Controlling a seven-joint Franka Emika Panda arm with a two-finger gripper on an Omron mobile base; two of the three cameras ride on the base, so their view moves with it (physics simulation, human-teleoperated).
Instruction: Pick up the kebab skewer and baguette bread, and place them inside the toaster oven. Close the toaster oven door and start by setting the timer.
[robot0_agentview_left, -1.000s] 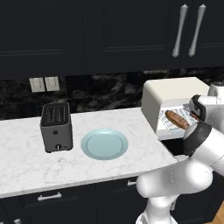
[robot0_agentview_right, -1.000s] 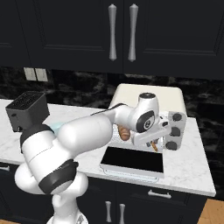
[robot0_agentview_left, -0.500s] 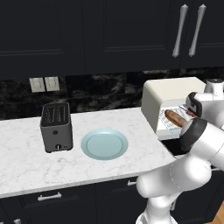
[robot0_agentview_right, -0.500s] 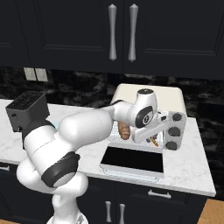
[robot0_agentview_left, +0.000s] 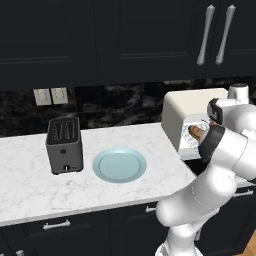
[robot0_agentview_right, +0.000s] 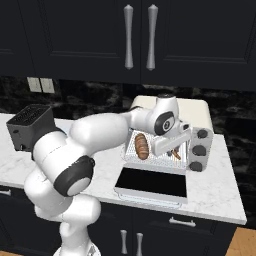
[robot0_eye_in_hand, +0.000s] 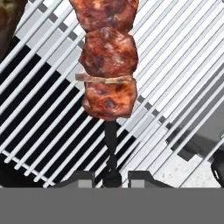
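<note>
Our gripper (robot0_eye_in_hand: 112, 177) is open around the bare dark stick end of the kebab skewer (robot0_eye_in_hand: 109, 65), its fingertips clear of the stick on both sides. The skewer runs straight away from the gripper along the hand's own line, meat chunks stacked ahead of the fingertips, and it lies over the wire rack (robot0_eye_in_hand: 175, 78) inside the toaster oven (robot0_agentview_right: 197, 112). In the hand view we cannot tell whether the meat already rests on the wires or is just above them.

The baguette bread (robot0_agentview_right: 141, 145) already lies on the rack's left part, long axis pointing front to back, well clear of the skewer on the right. The toaster oven door (robot0_agentview_right: 152, 182) hangs open and flat in front, just below the rack, with the knobs (robot0_agentview_right: 198, 149) to its right.

From the left base view our own arm covers most of the oven mouth, with only an end of the bread showing. The skewer's far tip is cut off in the hand view. On the counter (robot0_agentview_left: 30, 185) sit a pale blue plate (robot0_agentview_left: 120, 165) and a dark slot toaster (robot0_agentview_left: 64, 145).
</note>
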